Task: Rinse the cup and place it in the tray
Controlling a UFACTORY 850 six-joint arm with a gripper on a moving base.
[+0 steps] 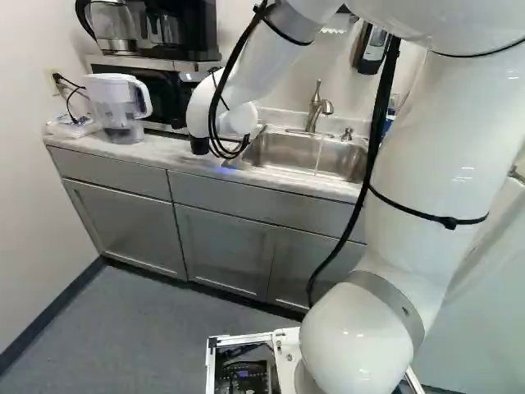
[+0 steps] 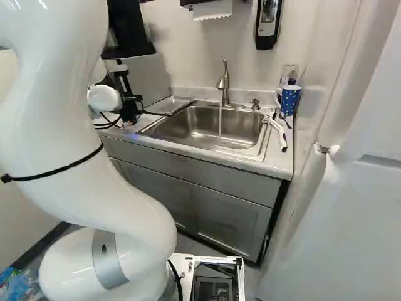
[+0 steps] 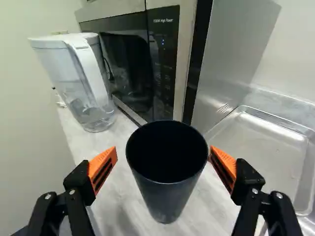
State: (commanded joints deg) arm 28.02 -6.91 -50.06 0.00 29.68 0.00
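Note:
The gripper (image 2: 131, 100) is low over the counter left of the sink in the right base view. Seen from the wrist, the gripper (image 3: 163, 158) stands open around the black cup (image 3: 166, 196), which is upright on the counter with its empty-looking mouth up. One orange pad is at or very near the cup's rim; a gap separates the other pad from it. The metal tray (image 3: 275, 143) lies on the counter beside the cup, toward the sink (image 2: 188, 135). A thin stream of water runs from the faucet (image 2: 223, 84) into the basin.
A water pitcher (image 3: 81, 78) and a microwave (image 3: 133, 54) stand beyond the cup. A blue dotted mug (image 2: 290, 99) is at the counter's far right corner, near a white-handled item (image 2: 276, 133). Cabinets (image 1: 221, 246) face the base; a large white appliance (image 2: 338, 226) stands right.

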